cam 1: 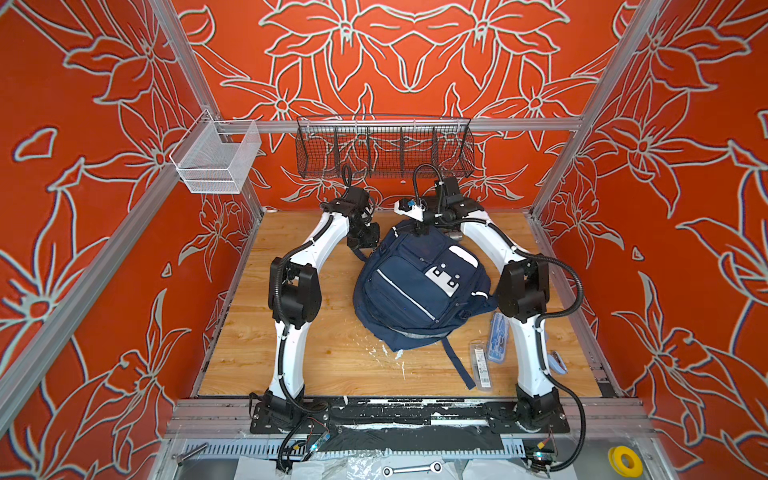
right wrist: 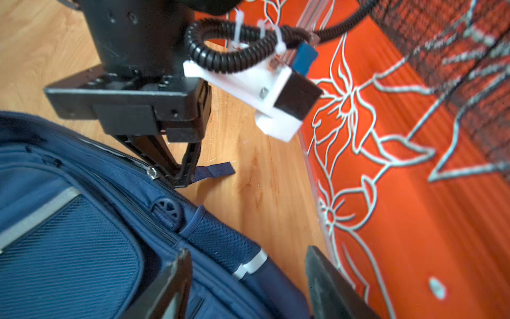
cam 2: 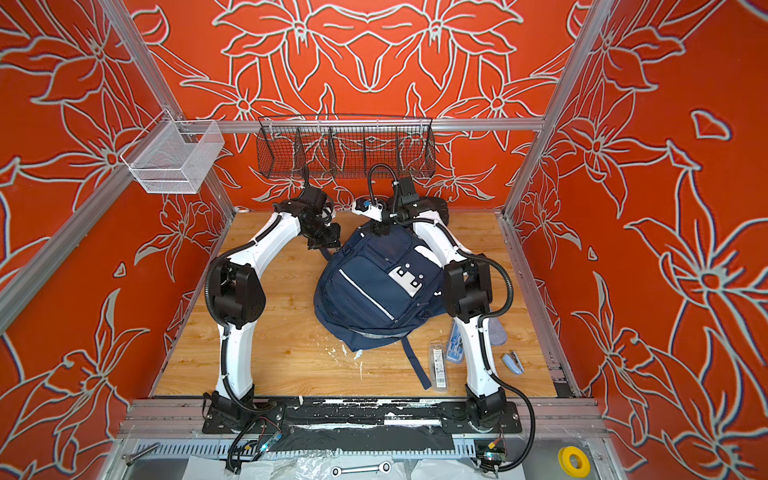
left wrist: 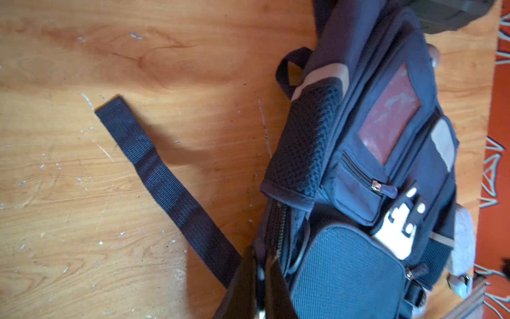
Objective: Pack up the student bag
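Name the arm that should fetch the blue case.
Right, probably: the right pincer stands open and the blue case lies by that arm; the left pincer is shut on the zipper of the student bag.

The student bag blocks the middle; table (left side) lies bare.

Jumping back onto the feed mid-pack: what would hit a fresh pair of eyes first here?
The navy student bag sprawls in the middle of the wooden table, framed by loud orange floral walls. The left end effector is shut right at the bag's zipper, while the right end effector stands open over the bag's far end. A slim clear case lies unpacked right of the bag in both top views.
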`<action>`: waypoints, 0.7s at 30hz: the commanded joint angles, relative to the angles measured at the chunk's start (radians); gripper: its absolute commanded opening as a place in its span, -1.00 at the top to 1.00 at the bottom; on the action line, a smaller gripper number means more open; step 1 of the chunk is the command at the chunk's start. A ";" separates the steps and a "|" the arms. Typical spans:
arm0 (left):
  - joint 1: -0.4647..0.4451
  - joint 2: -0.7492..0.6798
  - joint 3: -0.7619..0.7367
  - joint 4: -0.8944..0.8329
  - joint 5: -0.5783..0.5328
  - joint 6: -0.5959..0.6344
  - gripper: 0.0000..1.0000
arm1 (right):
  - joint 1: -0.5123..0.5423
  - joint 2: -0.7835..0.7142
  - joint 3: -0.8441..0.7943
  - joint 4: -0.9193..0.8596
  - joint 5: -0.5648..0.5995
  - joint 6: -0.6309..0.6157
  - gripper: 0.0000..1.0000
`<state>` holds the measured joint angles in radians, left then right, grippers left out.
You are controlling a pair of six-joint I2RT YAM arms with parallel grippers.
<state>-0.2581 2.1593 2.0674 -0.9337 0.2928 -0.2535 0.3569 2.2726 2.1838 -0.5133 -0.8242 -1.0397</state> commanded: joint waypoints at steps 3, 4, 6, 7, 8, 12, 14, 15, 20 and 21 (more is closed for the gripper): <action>-0.006 -0.092 0.045 -0.004 0.050 0.052 1.00 | 0.026 0.109 0.116 -0.162 0.016 -0.214 -0.48; -0.007 -0.094 0.048 -0.009 0.054 0.053 1.00 | 0.034 0.137 0.158 -0.198 0.029 -0.232 -0.48; -0.010 -0.095 0.055 -0.016 0.055 0.057 1.00 | 0.045 0.179 0.212 -0.248 0.040 -0.249 -0.45; -0.014 -0.098 0.059 -0.019 0.060 0.061 1.00 | 0.048 0.194 0.222 -0.246 0.050 -0.246 -0.43; -0.016 -0.099 0.062 -0.021 0.060 0.066 1.00 | 0.054 0.203 0.227 -0.248 0.056 -0.247 -0.42; -0.029 -0.101 0.078 -0.034 0.051 0.090 1.00 | 0.065 0.221 0.237 -0.260 0.061 -0.242 -0.26; -0.029 -0.102 0.086 -0.043 0.046 0.094 1.00 | 0.066 0.224 0.241 -0.274 0.079 -0.239 0.07; -0.029 -0.104 0.091 -0.045 0.043 0.097 1.00 | 0.066 0.223 0.242 -0.277 0.089 -0.234 0.26; -0.029 -0.122 0.094 -0.050 0.003 0.120 1.00 | 0.065 0.198 0.242 -0.280 0.165 -0.153 1.00; -0.029 -0.125 0.097 -0.053 -0.007 0.125 1.00 | 0.064 0.192 0.242 -0.276 0.181 -0.133 1.00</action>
<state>-0.2825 2.1197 2.1136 -0.9894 0.2897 -0.1699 0.4149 2.4786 2.4062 -0.7525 -0.7055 -1.2224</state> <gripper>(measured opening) 0.067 0.064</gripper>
